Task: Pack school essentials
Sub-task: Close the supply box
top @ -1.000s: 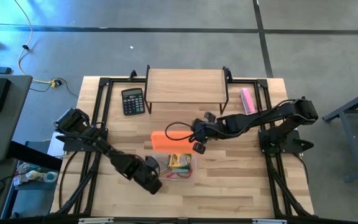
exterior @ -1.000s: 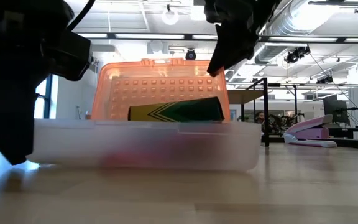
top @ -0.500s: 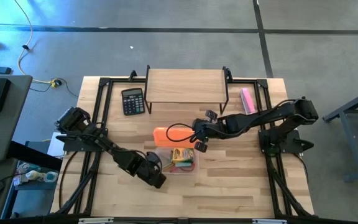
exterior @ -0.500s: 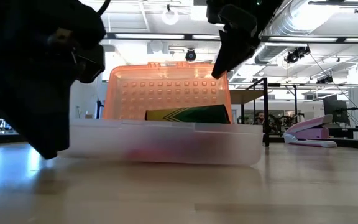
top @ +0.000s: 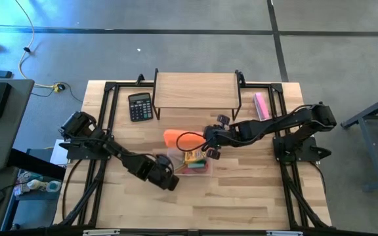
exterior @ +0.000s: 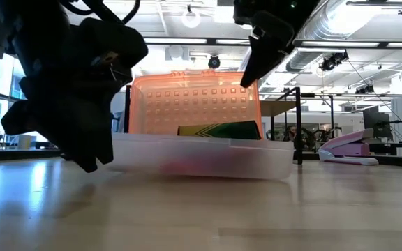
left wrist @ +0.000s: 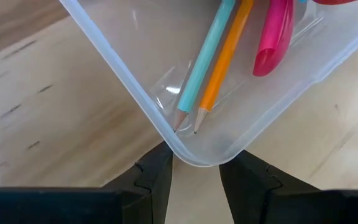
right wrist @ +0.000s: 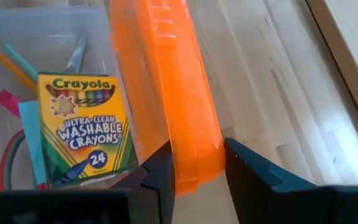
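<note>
A clear plastic box stands on the table with its orange hinged lid raised. Inside it lie the yellow-green crayon box, light blue and orange pencils, a pink-red pen, a light blue notepad and the scissors' red handle. My left gripper is open at the box's near-left corner. My right gripper is shut on the lid's free edge, above the box's right side. My left gripper has the box's rounded corner between its open fingers, pointing steeply down from the table's left side. Its fingers lie against the two walls that meet there. The box stays flat on the table. My right gripper pinches the orange lid's free edge between its two fingers, coming from the table's right side. The lid stands tilted up on its hinge behind the box.
A black calculator lies far left beside a wooden riser shelf. A pale pink oblong block lies far right. Bare wood lies near the front edge.
My left gripper has moved toward the far-right, with the box's corner between its fingers. The box has slid along the table toward the right and far side. The lid, held by my right gripper, has tipped up steeper.
</note>
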